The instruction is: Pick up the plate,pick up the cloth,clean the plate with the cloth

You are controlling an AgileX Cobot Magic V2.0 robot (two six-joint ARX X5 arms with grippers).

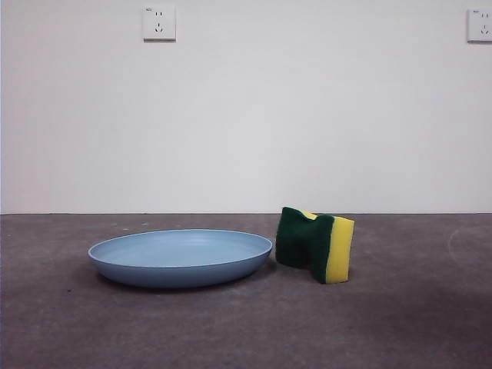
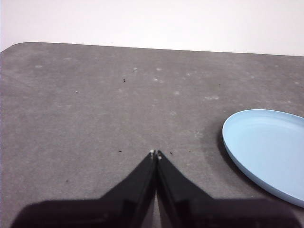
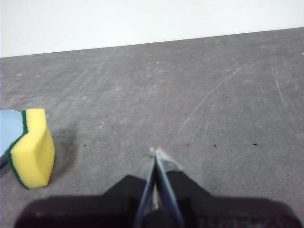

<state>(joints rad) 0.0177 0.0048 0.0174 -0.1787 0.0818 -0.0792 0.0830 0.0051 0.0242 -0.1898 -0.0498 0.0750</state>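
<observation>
Front view: a wide, shallow, round light-blue plastic plate (image 1: pixel 181 257) lies flat on the grey, scuffed surface (image 1: pixel 246 330), roughly midway between its side edges. Just beside the plate's rim stands a small kitchen sponge of yellow foam with a dark green scouring layer (image 1: pixel 316 245), up on one narrow edge, its green face turned toward the plate and its yellow face away from it. Whether the sponge touches the rim cannot be told. Two white wall sockets (image 1: pixel 159 22) sit high on the pale wall behind the far edge. No arm shows here.

Left wrist view: the left gripper (image 2: pixel 155 154) hangs over bare surface, its black fingers (image 2: pixel 137 178) pressed together at the tips with nothing between them. The plate sits off to one side, apart from the fingers, only part of it in the picture.

Right wrist view: the right gripper (image 3: pixel 156 153) also has its fingers (image 3: pixel 167 183) drawn together, holding nothing, over bare surface marked with fine scratches. The sponge stands well to one side with the plate's blue rim showing just behind it.
</observation>
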